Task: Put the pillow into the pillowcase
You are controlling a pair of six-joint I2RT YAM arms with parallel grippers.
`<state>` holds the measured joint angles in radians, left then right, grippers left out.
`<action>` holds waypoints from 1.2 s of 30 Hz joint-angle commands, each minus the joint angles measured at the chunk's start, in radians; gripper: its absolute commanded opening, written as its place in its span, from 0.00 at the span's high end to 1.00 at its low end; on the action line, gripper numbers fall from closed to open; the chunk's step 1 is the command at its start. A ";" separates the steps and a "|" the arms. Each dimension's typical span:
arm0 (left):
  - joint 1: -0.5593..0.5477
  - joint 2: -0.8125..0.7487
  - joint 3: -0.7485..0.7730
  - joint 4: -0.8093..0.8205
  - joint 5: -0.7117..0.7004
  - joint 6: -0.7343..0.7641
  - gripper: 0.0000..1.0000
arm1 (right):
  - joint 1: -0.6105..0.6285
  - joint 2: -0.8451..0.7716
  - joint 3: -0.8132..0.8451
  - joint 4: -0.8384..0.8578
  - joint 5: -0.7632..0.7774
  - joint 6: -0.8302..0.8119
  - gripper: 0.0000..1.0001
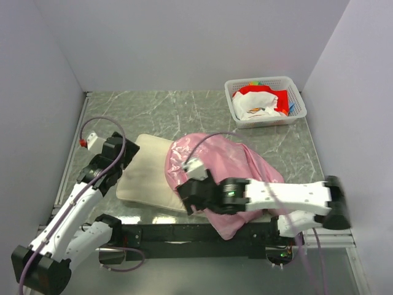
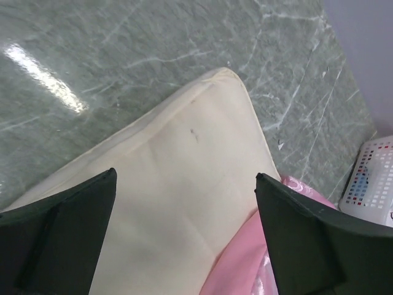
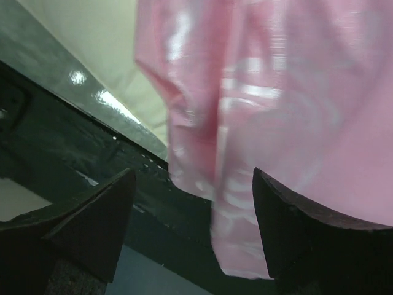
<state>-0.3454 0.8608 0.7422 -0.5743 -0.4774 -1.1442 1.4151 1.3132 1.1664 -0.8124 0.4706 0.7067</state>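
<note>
White links (image 1: 293,195), black joints (image 1: 114,153), purple cables (image 1: 100,118), dark, perhaps black, jaws

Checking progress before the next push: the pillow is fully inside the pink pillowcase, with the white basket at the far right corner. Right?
No. The top view shows the pillow partly bare, its left part outside the pillowcase. The basket is far right.
</note>
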 commanded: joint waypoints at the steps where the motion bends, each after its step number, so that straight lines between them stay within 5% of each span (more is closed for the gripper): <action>1: 0.003 -0.078 -0.013 -0.108 -0.063 -0.038 0.01 | 0.091 0.197 0.178 -0.083 0.143 0.017 0.19; 7: 0.005 -0.106 -0.122 -0.108 -0.070 -0.095 0.00 | 0.090 0.356 0.263 -0.157 0.134 -0.001 0.23; 13: 0.003 -0.069 -0.204 -0.023 -0.069 -0.095 0.01 | 0.013 0.317 0.126 -0.061 0.013 -0.082 0.34; 15: 0.003 -0.059 -0.236 0.005 -0.064 -0.091 0.01 | -0.018 0.316 0.102 -0.044 -0.035 -0.116 0.51; 16: 0.005 -0.057 -0.250 0.037 -0.060 -0.089 0.01 | -0.051 0.311 0.096 -0.048 -0.039 -0.128 0.72; 18: 0.003 -0.066 -0.300 0.088 -0.026 -0.077 0.14 | -0.086 0.255 0.111 -0.053 -0.085 -0.180 0.86; 19: 0.003 -0.083 -0.319 0.118 -0.009 -0.068 0.45 | -0.134 0.226 0.137 -0.050 -0.108 -0.200 0.92; 22: 0.002 -0.118 -0.388 0.204 0.037 -0.072 0.99 | -0.224 0.127 0.266 -0.077 -0.211 -0.280 0.96; 28: 0.002 -0.157 -0.426 0.237 0.051 -0.104 0.99 | -0.354 0.129 0.709 -0.169 -0.433 -0.378 0.97; 36: -0.004 -0.178 -0.227 0.180 0.068 -0.135 0.99 | -0.355 0.513 1.372 -0.369 -0.552 -0.412 0.99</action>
<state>-0.3401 0.7048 0.3676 -0.4118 -0.4664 -1.2476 1.0554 1.6363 2.3573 -1.1263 0.0288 0.3279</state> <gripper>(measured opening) 0.017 0.016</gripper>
